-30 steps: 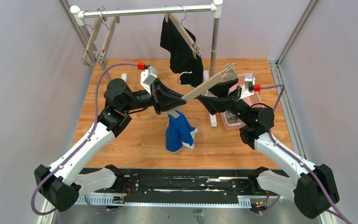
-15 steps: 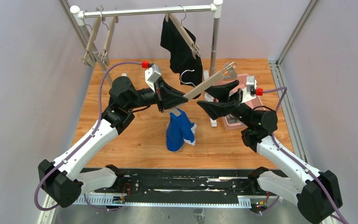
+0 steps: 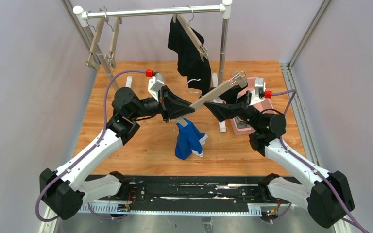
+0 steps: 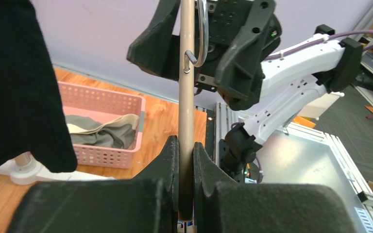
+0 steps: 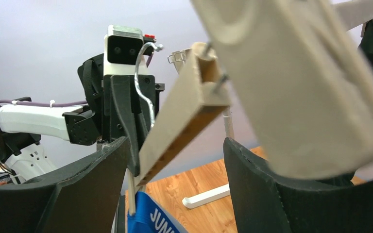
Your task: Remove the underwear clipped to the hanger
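Top external showed the blue briefs [image 3: 188, 141] hanging limp from the hanger [image 3: 212, 93], left gripper [image 3: 188, 105] clamped on its bar, right gripper [image 3: 222, 103] gaping round the far end, holding nothing. I judged the cloth light and floppy, best pinched high, near where it hangs; white lettering [image 5: 151, 217] read only "JUN".

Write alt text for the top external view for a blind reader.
A tilted wooden hanger with blue underwear hanging from its lower end is clamped by the left gripper above a wooden table, while the open right gripper straddles its upper part. Behind, black underwear hangs from a rail.
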